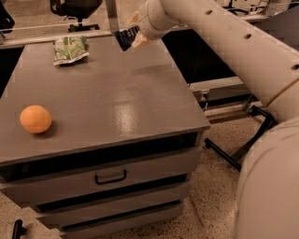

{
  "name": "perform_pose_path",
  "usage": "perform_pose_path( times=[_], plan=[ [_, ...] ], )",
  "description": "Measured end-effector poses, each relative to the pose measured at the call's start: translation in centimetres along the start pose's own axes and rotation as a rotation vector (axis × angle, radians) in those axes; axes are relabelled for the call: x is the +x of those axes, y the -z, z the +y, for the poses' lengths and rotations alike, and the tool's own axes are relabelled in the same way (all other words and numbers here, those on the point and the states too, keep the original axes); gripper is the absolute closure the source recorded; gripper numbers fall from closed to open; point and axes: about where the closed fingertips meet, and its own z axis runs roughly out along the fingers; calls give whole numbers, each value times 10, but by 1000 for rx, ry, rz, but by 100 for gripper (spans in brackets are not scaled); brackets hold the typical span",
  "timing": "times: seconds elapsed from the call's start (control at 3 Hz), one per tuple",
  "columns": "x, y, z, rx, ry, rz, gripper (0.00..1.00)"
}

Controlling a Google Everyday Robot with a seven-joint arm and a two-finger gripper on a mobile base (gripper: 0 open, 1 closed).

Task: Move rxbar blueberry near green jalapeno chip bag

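Note:
The green jalapeno chip bag (pixel 70 49) lies crinkled at the far left of the grey cabinet top (pixel 107 102). My gripper (pixel 132 36) is at the far edge of the top, right of the bag, shut on the rxbar blueberry (pixel 126 37). The dark navy bar is held tilted, a little above the surface, roughly a bag's width from the chip bag. My white arm (pixel 219 37) reaches in from the right.
An orange fruit (pixel 35 119) sits at the front left of the top. The cabinet has drawers with a handle (pixel 110 178) at the front. A metal frame and black legs (pixel 233 154) stand on the floor to the right. An office chair (pixel 77 9) stands behind.

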Motion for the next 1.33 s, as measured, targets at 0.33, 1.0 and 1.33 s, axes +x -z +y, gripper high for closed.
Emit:
perform_pose_path(
  times=[0.33,1.0,1.33],
  plan=[
    [-12,-35,-9,62,58,-63,100],
    [-41,-95,-38,180,121,-155,85],
    [-43,-99,-37,182,121,-159,62]
  ],
)
